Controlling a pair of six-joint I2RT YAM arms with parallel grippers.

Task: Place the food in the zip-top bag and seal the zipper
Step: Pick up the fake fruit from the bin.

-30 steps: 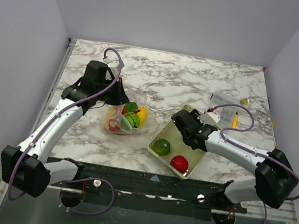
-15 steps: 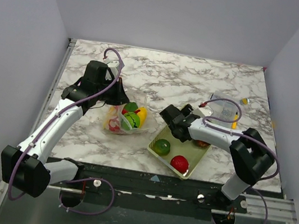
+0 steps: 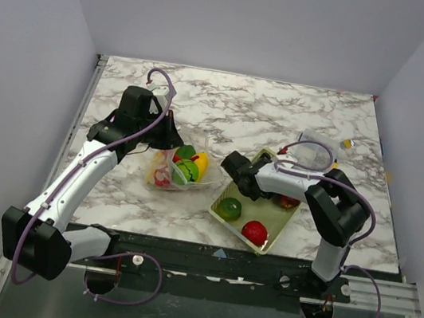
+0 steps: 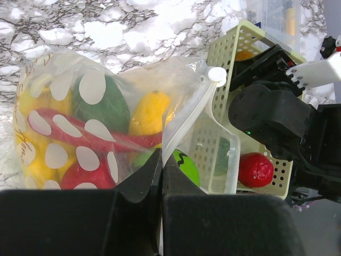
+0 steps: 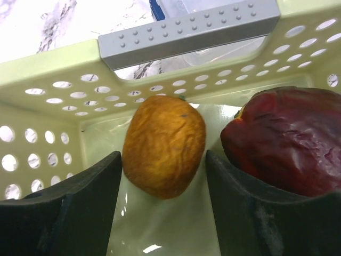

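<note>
The zip-top bag [image 3: 176,171] lies left of centre, holding green, yellow and red food; in the left wrist view the bag [image 4: 80,122] has white dots. My left gripper [image 4: 161,166] is shut on the bag's mouth edge, also seen from above [image 3: 163,140]. My right gripper [image 5: 164,160] is open inside the basket, jaws either side of an orange-brown piece [image 5: 164,144], with a dark red piece [image 5: 287,138] just right of it. From above, the right gripper [image 3: 251,180] is at the basket's far-left side, fingertips hidden under the arm.
The pale lattice basket [image 3: 220,199] also holds a green piece [image 3: 229,208] and a red piece [image 3: 254,232]. A rigid clear box [image 3: 318,152] stands behind it. A grey studded bar [image 5: 189,29] runs along the basket's far rim.
My right arm has folded in from the right and its gripper has shifted left over the basket's far-left part. The left arm and bag have not moved.
</note>
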